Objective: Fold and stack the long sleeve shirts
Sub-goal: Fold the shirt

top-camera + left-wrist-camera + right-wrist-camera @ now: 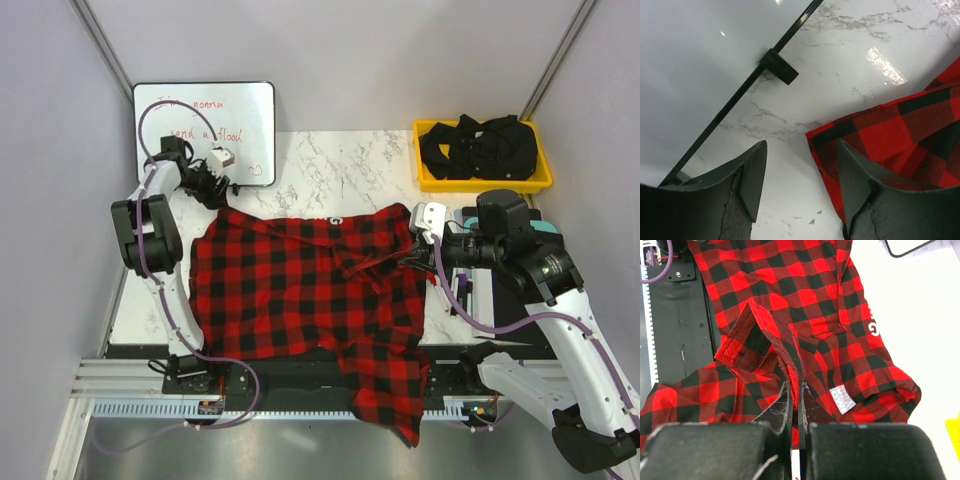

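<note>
Shirt: the red-and-black buffalo-check flannel shirt (300,290) lies spread over the middle of the white marble-pattern table (340,165), rumpled along its right half.
Far edge: the shirt's far edge runs across the table from the left gripper to the right gripper, with white lettering near its middle.
Near edge: the shirt overruns the table's near edge and covers part of the black base plate (300,375); a flap at the near right hangs lowest.
Left gripper (800,170): its fingers are spread apart with bare marble and a bit of the shirt between them. The shirt's far-left corner lies just beside the right-hand finger (855,185), and I cannot tell whether they touch.
Right gripper (795,400): its jaws are clenched on a raised ridge of cloth at the shirt's right edge, and the fold stands up from the fabric around it.
Whiteboard: a white rectangular board with a black frame (205,120) lies at the far left, its edge just beyond the left gripper.
Bin: a yellow plastic bin (428,175) at the far right holds crumpled black cloth (485,145), well apart from the shirt.
Open room: bare marble shows between the shirt's far edge, the board and the bin, and in a narrow strip along the shirt's left side.
</note>
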You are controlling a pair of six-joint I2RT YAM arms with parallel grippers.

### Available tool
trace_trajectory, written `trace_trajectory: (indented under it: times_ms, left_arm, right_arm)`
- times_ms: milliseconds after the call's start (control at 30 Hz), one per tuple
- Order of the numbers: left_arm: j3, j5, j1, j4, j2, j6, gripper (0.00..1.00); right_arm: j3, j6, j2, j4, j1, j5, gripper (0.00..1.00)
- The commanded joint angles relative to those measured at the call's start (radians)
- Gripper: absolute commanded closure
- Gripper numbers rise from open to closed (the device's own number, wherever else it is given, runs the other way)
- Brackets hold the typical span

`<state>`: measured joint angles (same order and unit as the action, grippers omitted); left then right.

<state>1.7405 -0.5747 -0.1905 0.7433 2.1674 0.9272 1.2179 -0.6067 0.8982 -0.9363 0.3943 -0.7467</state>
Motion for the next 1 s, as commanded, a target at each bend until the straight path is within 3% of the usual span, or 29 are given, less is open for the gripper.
trace_trajectory:
  times_ms: [0,300,500,667,700,733,800,967]
  left_arm:
    - [0.059,0.024,0.028,0.033,0.028,0.050,0.35]
    - [0.090,0.062,0.033,0.057,0.078,0.076,0.35]
    - [0.096,0.026,0.029,0.139,0.058,0.111,0.46]
    - [0.094,-0.043,0.029,0.180,0.026,0.125,0.73]
    - [0.097,-0.050,0.029,0.183,0.023,0.125,0.87]
    - [0.100,-0.053,0.031,0.182,0.017,0.122,0.91]
    - [0.114,-0.071,0.025,0.180,0.006,0.111,0.98]
    - [0.159,-0.089,0.020,0.179,-0.009,0.078,0.98]
  right_arm:
    - [0.040,-0.001,0.001,0.019,-0.003,0.001,1.00]
    - [0.040,-0.005,0.004,0.021,-0.003,0.003,1.00]
    - [0.034,-0.001,-0.001,0.025,-0.003,0.010,1.00]
    - [0.029,0.007,-0.004,0.039,-0.003,0.013,1.00]
    - [0.031,0.008,-0.004,0.042,-0.003,0.023,1.00]
    - [0.031,0.019,-0.004,0.048,-0.005,0.030,1.00]
    - [0.034,0.025,-0.001,0.070,-0.003,0.047,1.00]
    - [0.058,0.064,0.025,0.163,-0.009,0.113,1.00]
